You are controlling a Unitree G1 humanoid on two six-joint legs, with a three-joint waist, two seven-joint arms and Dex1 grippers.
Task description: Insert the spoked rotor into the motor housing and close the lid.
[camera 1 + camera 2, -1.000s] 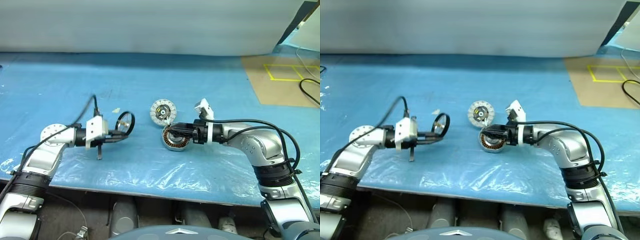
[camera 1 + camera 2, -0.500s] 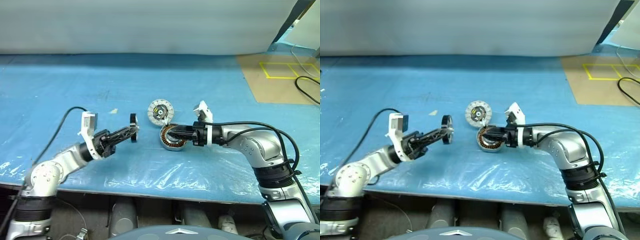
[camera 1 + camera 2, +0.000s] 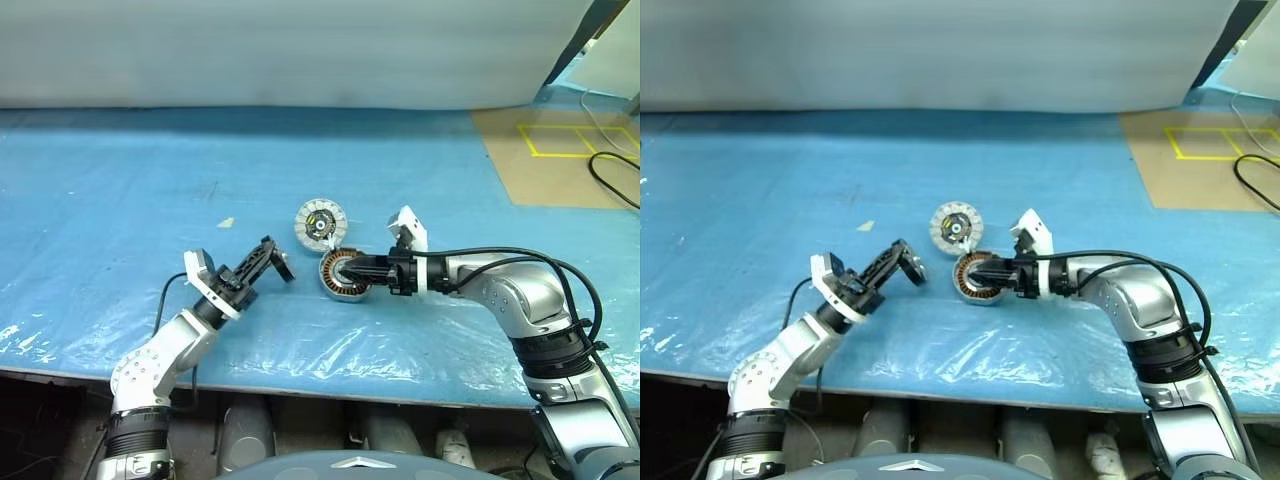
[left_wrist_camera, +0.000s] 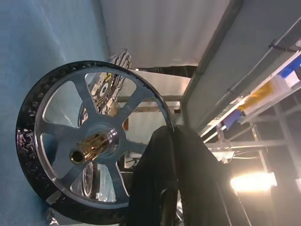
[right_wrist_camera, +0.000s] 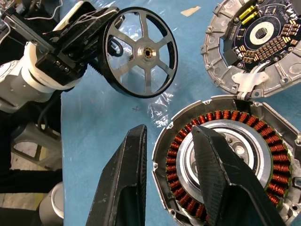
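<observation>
The spoked rotor (image 4: 89, 141), a silver wheel with a dark toothed rim, hangs above the blue sheet with my left gripper (image 3: 270, 252) shut on its rim. It floats just left of the motor housing (image 5: 244, 155), whose copper windings ring a silver hub. My right gripper (image 3: 352, 268) reaches in from the right and is part open over the housing's near wall, one finger (image 5: 124, 188) outside and the other over the windings. The lid (image 3: 322, 222), a pale disc with a dark centre, lies flat just behind the housing, touching its edge.
A blue sheet (image 3: 120, 170) covers the table, with crinkled clear film (image 3: 330, 345) along its front edge. A small pale scrap (image 3: 228, 222) lies left of the lid. A brown board with yellow tape (image 3: 560, 150) and a black cable (image 3: 615, 175) lie at the far right.
My left arm has swung lower and its wrist has rolled over, carrying the rotor right, closer to the housing. The right gripper and the housing have stayed put.
</observation>
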